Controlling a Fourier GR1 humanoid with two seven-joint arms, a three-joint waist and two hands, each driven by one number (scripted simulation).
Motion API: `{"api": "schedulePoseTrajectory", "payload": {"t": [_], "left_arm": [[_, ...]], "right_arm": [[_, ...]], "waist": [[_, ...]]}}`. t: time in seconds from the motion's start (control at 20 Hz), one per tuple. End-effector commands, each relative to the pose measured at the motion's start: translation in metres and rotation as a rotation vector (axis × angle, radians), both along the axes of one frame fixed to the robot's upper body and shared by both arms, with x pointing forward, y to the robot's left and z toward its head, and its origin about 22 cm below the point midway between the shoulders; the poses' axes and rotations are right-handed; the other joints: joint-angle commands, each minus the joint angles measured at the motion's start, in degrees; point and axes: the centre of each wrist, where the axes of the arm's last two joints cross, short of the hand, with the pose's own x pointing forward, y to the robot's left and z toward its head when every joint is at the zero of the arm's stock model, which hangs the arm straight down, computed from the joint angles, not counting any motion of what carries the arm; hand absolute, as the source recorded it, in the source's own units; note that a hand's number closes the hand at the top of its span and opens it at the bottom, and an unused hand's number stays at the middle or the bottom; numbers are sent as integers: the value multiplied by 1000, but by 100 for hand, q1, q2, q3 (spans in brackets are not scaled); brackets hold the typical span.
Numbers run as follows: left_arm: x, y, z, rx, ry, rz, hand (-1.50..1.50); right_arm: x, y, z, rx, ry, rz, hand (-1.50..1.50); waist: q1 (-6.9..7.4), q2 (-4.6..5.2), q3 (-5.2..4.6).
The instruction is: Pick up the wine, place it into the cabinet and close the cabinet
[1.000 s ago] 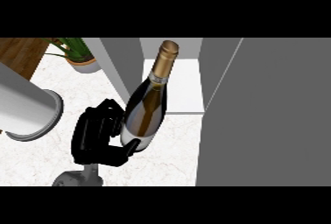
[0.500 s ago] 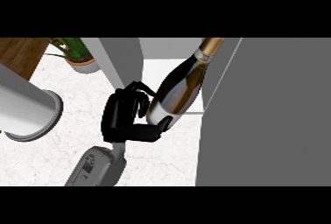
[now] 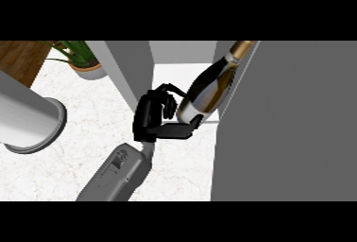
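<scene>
Fingers (image 3: 166,94) curled round wine bottle (image 3: 209,87) | left hand (image 3: 157,118) | label unreadable | cabinet (image 3: 132,71) open

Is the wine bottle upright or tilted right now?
Tilted. The wine bottle leans with its gold neck toward the cabinet door, held by the hand.

I see a potted plant (image 3: 80,61) at the upper left, its green leaves spreading over a pale round pot that stands on the white marble counter (image 3: 70,165). Left of the plant, a strip of brown wood (image 3: 17,59) fills the corner. A large grey cylinder (image 3: 24,118) lies along the left edge, its rim near the counter.
</scene>
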Motion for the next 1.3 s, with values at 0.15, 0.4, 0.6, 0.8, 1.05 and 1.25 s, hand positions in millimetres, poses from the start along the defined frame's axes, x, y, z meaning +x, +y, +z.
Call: {"api": "schedulePoseTrajectory", "payload": {"t": [0.15, 0.4, 0.6, 0.8, 1.05, 1.25], "left_arm": [[6, 12, -25, 12, 35, 20, 150], [-7, -1, -40, 24, 60, 47, 150], [19, 6, -63, 40, 81, 65, 150], [3, 8, -68, -25, 96, 60, 150], [16, 20, -82, -109, 108, 66, 150], [31, 21, -81, -111, 125, 52, 150]], "right_arm": [[4, 3, 15, -9, -5, -4, -150], [5, -2, 13, -7, -4, 16, -150], [9, -5, 0, 9, 4, 15, -150], [5, 7, 18, 0, -1, 0, -150], [26, 6, 2, 9, 4, -9, -150], [-2, 4, -5, 11, 5, -8, -150]], "waist": [[41, -6, 0], [34, -7, 0], [-62, 22, -2], [15, -2, -2], [6, 10, -2], [-59, 14, -2]]}}
